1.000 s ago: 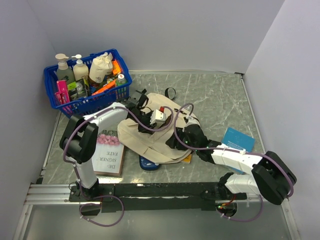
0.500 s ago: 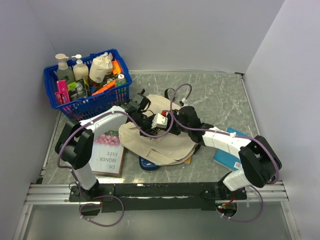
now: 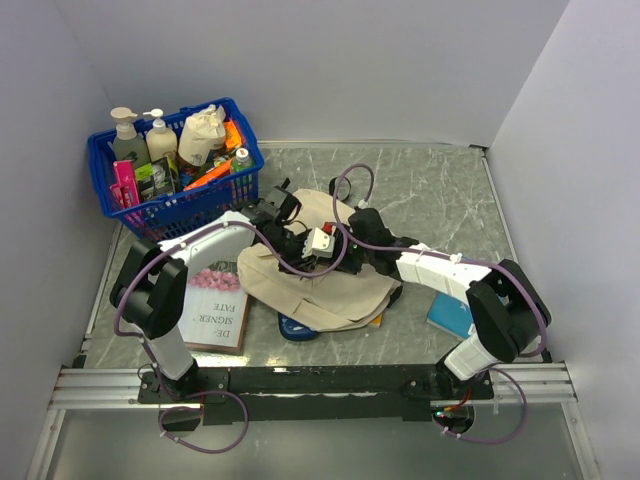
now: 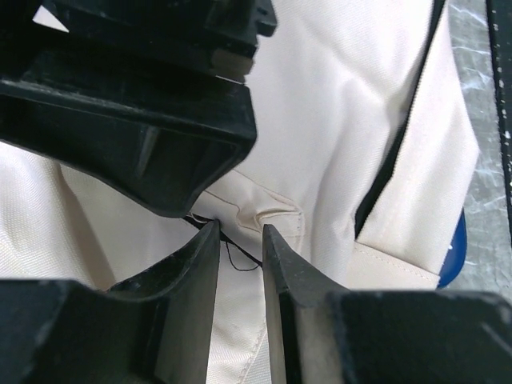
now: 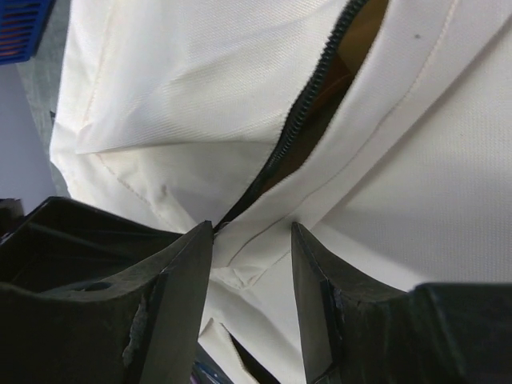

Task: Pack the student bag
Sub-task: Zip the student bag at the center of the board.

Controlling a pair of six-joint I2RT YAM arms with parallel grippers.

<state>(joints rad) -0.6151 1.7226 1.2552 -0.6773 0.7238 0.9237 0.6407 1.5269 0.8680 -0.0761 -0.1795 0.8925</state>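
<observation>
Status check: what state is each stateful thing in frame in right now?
student bag: lying flat on the table.
zip: partly open, with a gap showing inside.
left gripper: fingers narrowly parted at a fabric fold, grip unclear.
right gripper: fingers apart, straddling the zip's closed end.
blue basket: upright, full.
flowered book: closed, lying flat.
blue book: closed, lying flat, partly under the right arm.

The right arm (image 3: 440, 272) has swung in from the lower right of the frame toward the centre. The right gripper (image 3: 358, 240) now sits over the student bag (image 3: 320, 285).
</observation>
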